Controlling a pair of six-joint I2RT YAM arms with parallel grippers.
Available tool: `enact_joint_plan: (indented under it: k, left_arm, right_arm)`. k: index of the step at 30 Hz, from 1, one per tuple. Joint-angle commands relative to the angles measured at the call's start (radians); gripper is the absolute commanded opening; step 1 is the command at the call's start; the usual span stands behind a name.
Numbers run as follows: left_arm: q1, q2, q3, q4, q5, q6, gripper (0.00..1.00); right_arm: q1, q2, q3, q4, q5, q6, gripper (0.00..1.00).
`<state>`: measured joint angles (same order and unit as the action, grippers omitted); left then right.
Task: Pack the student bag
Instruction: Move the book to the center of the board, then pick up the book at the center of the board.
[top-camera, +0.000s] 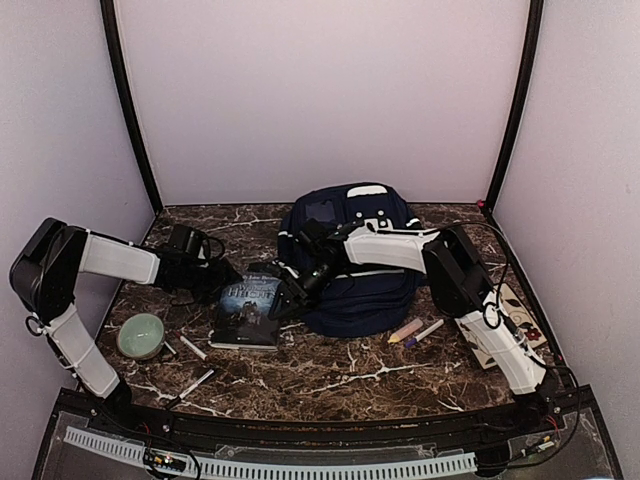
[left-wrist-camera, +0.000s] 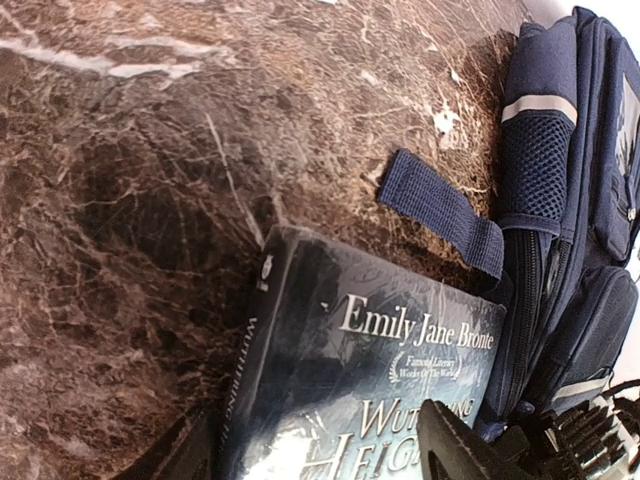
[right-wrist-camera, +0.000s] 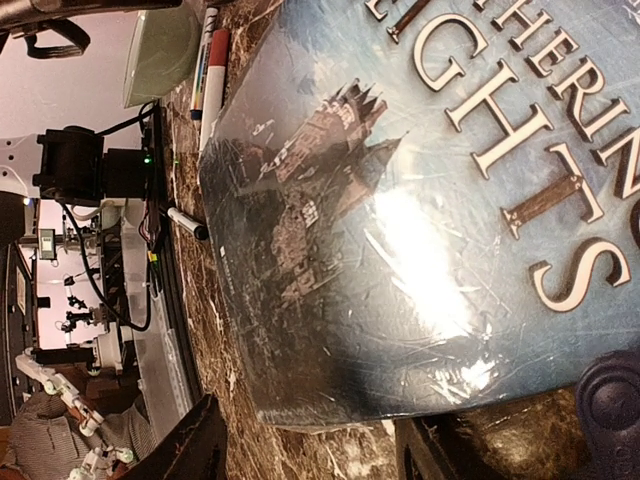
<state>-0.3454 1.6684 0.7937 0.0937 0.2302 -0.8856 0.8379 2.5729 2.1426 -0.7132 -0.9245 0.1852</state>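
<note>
Low in the overhead frame, we see the book (top-camera: 247, 308) flat on the worktop (top-camera: 330, 380). Our left pincer (top-camera: 220, 279) and right pincer (right-wrist-camera: 312, 425) both stand released by its upper corners. Beyond, at centre frame, lies the student bag (top-camera: 365, 295).

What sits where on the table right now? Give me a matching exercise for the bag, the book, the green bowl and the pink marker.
Things:
1. student bag
2. book
3. green bowl
4. pink marker

Places:
A. between the bowl and the bag
B. by the table's left edge
C. centre, toward the back wall
D. just off the bag's near right corner

Pairs: 1-C, 2-A, 3-B, 4-D
</note>
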Motion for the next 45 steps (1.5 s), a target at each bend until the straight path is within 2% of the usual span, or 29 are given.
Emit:
enact_joint_plan:
  k: [1, 9, 18, 31, 37, 42, 45]
  left_arm:
    - [-0.112, -0.068, 0.036, -0.022, 0.283, -0.023, 0.69]
    - [-0.141, -0.162, 0.027, -0.034, 0.265, -0.024, 0.62]
    - [-0.179, -0.113, 0.009, 0.009, 0.268, -0.039, 0.62]
    - [-0.183, -0.033, -0.123, 0.250, 0.299, -0.113, 0.62]
    - [-0.183, -0.008, -0.195, 0.447, 0.322, -0.171, 0.63]
    - [-0.185, -0.006, -0.319, 0.849, 0.327, -0.230, 0.63]
    - [-0.185, 0.015, -0.356, 1.007, 0.310, -0.248, 0.66]
  right_arm:
    - [-0.005, -0.029, 0.003, 0.164, 0.137, -0.025, 0.58]
    - [-0.007, -0.139, -0.023, 0.145, 0.196, -0.051, 0.58]
    - [-0.008, -0.251, -0.143, 0.188, 0.209, -0.049, 0.58]
    - [-0.002, -0.288, -0.141, 0.240, 0.131, -0.022, 0.58]
    - [0.001, -0.266, -0.117, 0.217, 0.160, -0.040, 0.58]
    - [-0.002, -0.246, -0.131, 0.189, 0.245, -0.059, 0.58]
    - [-0.006, -0.229, -0.133, 0.175, 0.291, -0.066, 0.59]
